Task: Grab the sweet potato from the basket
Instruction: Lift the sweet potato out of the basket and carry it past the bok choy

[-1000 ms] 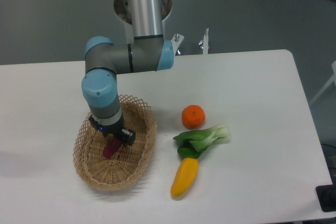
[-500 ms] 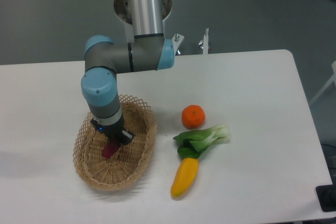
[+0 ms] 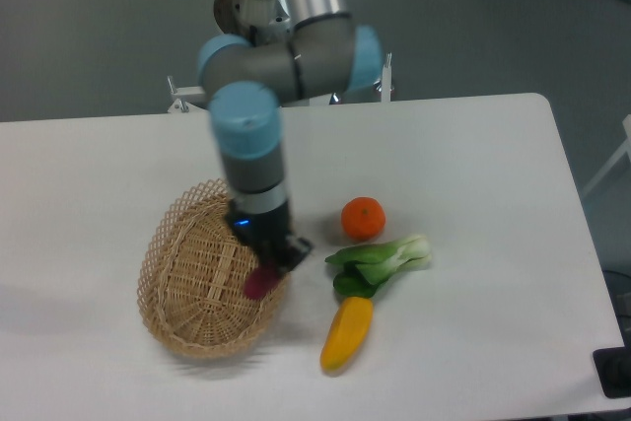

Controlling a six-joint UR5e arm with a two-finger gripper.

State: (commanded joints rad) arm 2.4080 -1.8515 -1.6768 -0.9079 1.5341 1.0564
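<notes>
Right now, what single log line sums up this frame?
gripper: shut on sweet potato | position: over right rim of basket | on table: orange, bok choy, yellow pepper

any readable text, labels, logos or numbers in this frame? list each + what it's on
None readable anywhere.
Arm: no legible brand or label on its grey and blue parts.
End effector: only a small blue light above it, no text.
Basket, sweet potato, orange fruit: unmarked.

On the white table (image 3: 473, 165), an orange (image 3: 363, 219), bok choy (image 3: 380, 261) and yellow pepper (image 3: 347, 333).
</notes>
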